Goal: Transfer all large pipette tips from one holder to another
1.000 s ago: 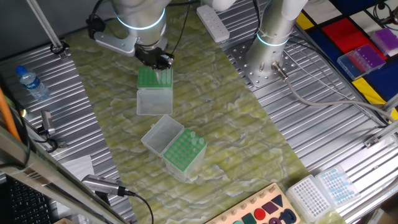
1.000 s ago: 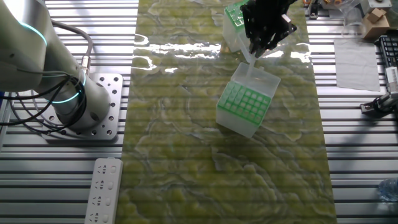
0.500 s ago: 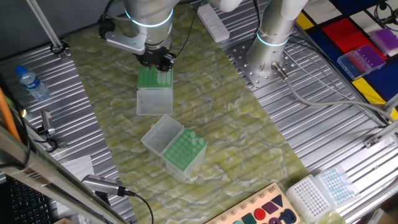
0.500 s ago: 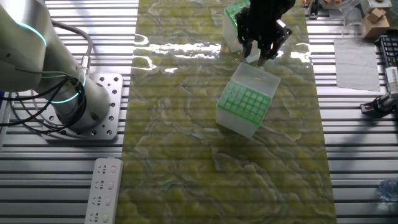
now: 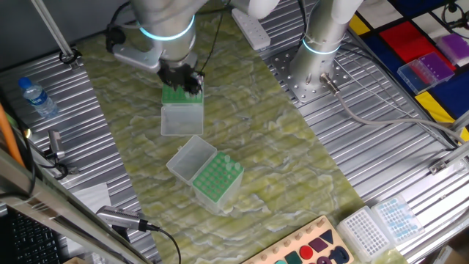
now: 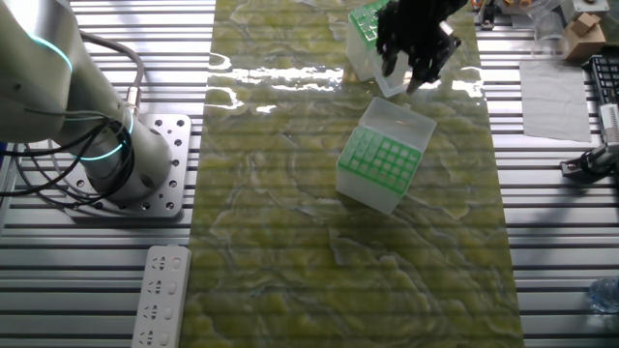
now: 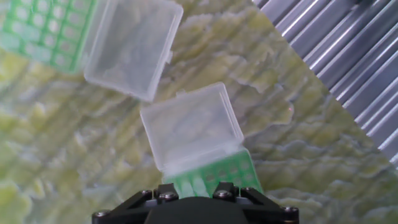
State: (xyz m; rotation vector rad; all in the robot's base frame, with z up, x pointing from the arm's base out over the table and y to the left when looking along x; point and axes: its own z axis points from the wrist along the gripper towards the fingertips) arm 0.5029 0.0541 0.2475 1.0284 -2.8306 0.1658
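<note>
Bottle (image 5: pixel 33 97): a clear water bottle with a blue cap, well off to the gripper's left in one fixed view; its label is too small to read.
Gripper (image 5: pixel 183 81): black, low over the green rack; its fingertips show in one fixed view, the jaws standing partly open with nothing held between them.
Near box (image 5: pixel 181 108): right under the gripper, a clear plastic box with a green rack (image 7: pixel 214 177) and its lid (image 7: pixel 191 124) folded open on the mat (image 5: pixel 278 154).
Tips (image 7: pixel 193 185): a few pale cones show in the rack's holes just ahead of the gripper in the hand view; the count is unclear.
Far box (image 5: pixel 209 176): just beyond the first box's open lid, a 2nd clear box with a green grid, lid open, a few pale tips (image 5: pixel 229 166) standing along 1 edge.
Handling: the tips look very light, thin-walled and smooth, likely to slip or tilt; I judge the wide top end the best hold, with a straight lift out of the hole.
Writing: none readable on boxes, racks or mat.
Power strip (image 6: pixel 162 295): white, well away from the gripper in the other fixed view; no print legible.
</note>
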